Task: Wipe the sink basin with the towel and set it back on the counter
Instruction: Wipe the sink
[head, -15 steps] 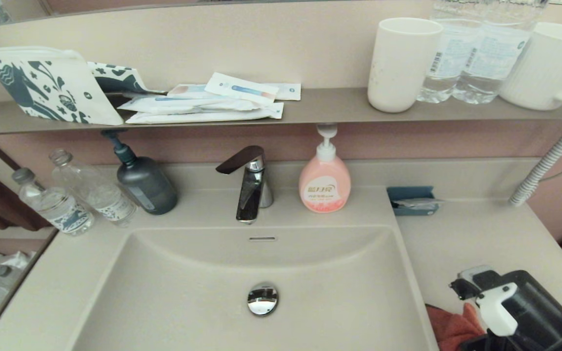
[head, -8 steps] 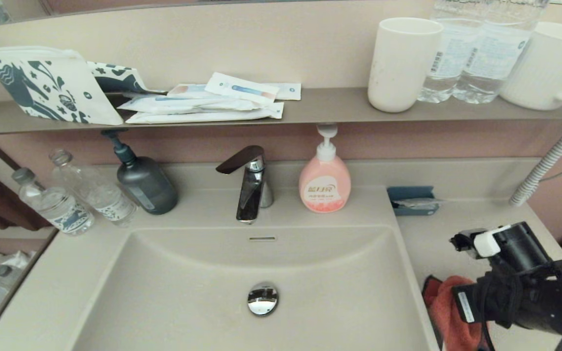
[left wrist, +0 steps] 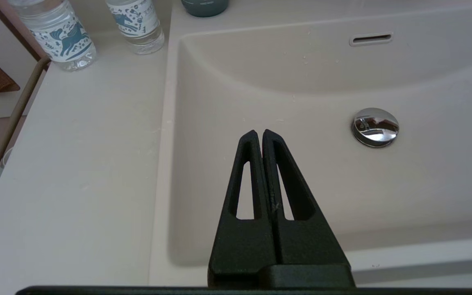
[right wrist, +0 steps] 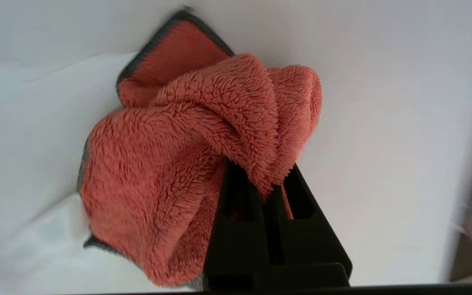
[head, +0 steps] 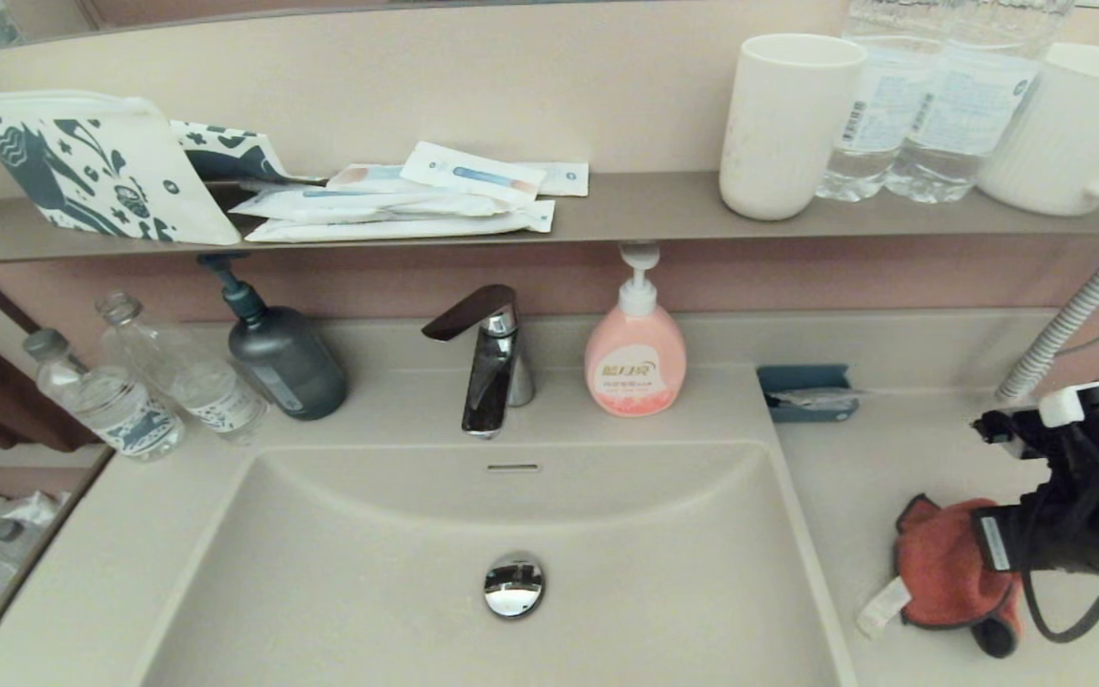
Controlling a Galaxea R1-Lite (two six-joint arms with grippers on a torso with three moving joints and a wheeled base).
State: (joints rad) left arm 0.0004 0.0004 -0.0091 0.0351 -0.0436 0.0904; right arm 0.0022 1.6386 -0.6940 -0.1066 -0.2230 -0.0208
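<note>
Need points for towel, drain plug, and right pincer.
towel [head: 941, 563]: head view, middle of the orange plush.
drain plug [head: 513, 584]: head view, centre of the chrome cap.
right pincer [right wrist: 275, 186]: right wrist view, between the tips, shut on the towel.

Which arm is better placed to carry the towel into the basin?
Right: the right gripper is already shut on the towel over the counter. The left gripper is shut and empty above the sink basin.

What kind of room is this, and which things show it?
Probably a hotel bathroom vanity: a sink basin with a faucet, a pink soap pump bottle beside it, and wrapped toiletry packets on the shelf above.
</note>
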